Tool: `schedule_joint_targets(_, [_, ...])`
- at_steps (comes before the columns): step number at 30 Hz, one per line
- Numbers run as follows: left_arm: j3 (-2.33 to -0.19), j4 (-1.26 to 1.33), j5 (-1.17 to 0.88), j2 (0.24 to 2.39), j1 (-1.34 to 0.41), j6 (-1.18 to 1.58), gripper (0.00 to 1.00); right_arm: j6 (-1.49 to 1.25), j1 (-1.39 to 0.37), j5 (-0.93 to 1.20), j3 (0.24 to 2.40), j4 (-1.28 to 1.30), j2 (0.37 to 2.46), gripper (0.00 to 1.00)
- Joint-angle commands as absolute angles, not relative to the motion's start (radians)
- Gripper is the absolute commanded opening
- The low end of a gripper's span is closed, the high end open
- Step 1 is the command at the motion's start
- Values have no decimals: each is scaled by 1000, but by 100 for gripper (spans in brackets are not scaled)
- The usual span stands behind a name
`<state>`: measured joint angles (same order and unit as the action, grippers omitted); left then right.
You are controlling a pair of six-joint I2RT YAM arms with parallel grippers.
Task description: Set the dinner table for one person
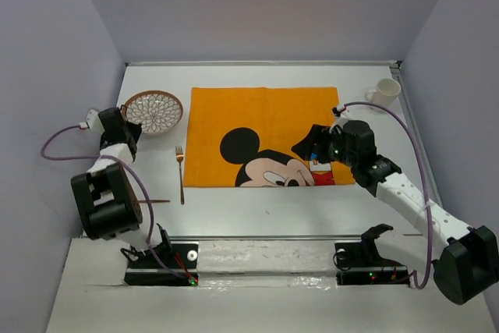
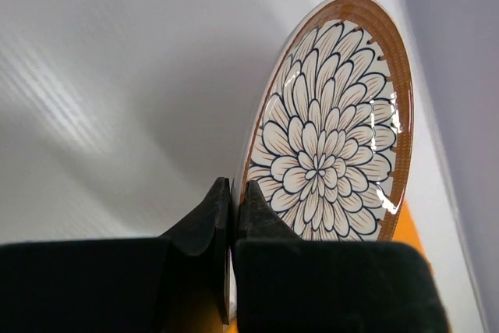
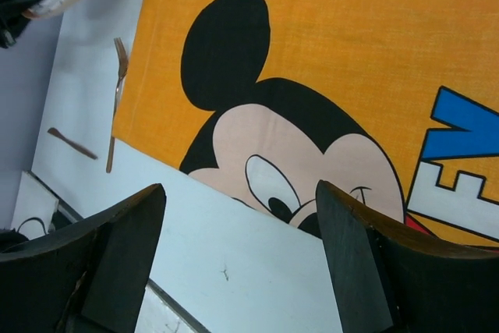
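Left wrist: L gripper point(image 2: 236, 189) pinches plate point(image 2: 335, 138) rim, jaws closed on it, prob. to carry onto mat point(image 1: 265, 111); R gripper point(image 3: 240, 193) hovers, jaws wide apart, empty.

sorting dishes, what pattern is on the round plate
The round ceramic plate has dark-outlined cream flower petals and a brown rim; clearest in the left wrist view.

The left arm point(image 1: 105, 200) is folded up tight and reaches towards 12 o'clock, with its gripper point(image 2: 235, 185) pinched on the plate point(image 2: 327, 154) rim. The right arm point(image 1: 405, 193) stretches long and low towards 10 o'clock. Its gripper point(image 3: 240, 189) hangs with the jaws spread wide, holding nothing.
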<state>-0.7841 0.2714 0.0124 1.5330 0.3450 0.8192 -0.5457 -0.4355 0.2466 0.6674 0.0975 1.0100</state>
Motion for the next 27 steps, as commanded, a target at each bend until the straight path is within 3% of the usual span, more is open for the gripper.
schedule_joint_targets(1, [-841,433,-11,1184,305,795,0,-554,-454,356,721,14,1042,85])
schedule_joint_targets(4, [-850,408,15,1048,244,744,0,-566,-476,374,733,12,1052,89])
schedule_joint_targets(8, [-796,356,-104,942,128,807,0,-557,-486,402,833,-5,1063,93])
schedule_joint_targets(13, [-637,388,-72,835,-112,862,0,-531,-486,403,975,67,1063,97])
schedule_joint_targets(24, [-459,526,-46,807,-451,931,0,-491,-486,345,1003,91,1192,97])
schedule_joint_targets(27, [-442,563,-46,837,-497,934,0,-503,-486,328,957,75,1216,92])
